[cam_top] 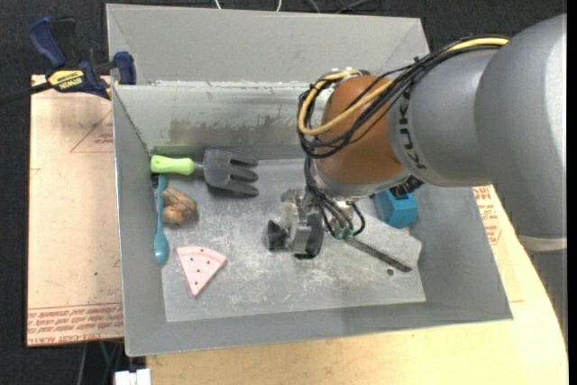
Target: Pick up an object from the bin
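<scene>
Arm bends in from right, pincer low at middle of bin.

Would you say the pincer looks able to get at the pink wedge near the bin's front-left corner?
Probably yes: the pink wedge lies flat on bare bin floor, apart from the blue spoon; nothing sits between it and the pincer.

One fork, spoon, walnut, pink wedge, blue block, dark rod

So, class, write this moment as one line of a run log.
gripper: over bin centre | nearest: blue block, dark rod | left: pink wedge, blue spoon
</scene>
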Action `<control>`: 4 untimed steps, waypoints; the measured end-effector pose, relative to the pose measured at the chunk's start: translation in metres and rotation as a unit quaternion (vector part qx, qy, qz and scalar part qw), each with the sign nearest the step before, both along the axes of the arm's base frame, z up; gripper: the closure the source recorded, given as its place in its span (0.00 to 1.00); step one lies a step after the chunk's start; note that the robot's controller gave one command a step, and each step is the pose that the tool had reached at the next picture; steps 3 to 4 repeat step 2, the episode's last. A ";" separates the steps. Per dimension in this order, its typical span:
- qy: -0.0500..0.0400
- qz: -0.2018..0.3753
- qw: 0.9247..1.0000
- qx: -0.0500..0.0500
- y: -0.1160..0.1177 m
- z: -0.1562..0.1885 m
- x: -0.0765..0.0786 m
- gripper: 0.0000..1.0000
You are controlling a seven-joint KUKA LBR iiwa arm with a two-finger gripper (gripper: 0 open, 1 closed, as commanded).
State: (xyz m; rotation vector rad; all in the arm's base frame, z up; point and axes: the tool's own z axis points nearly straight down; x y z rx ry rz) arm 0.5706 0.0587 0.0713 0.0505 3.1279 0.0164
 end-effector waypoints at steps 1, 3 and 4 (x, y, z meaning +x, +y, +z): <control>0.003 0.036 0.999 -0.002 0.022 0.065 -0.008 1.00; 0.003 0.007 1.000 -0.002 0.008 0.148 -0.005 1.00; 0.003 0.007 1.000 -0.002 0.008 0.148 -0.005 1.00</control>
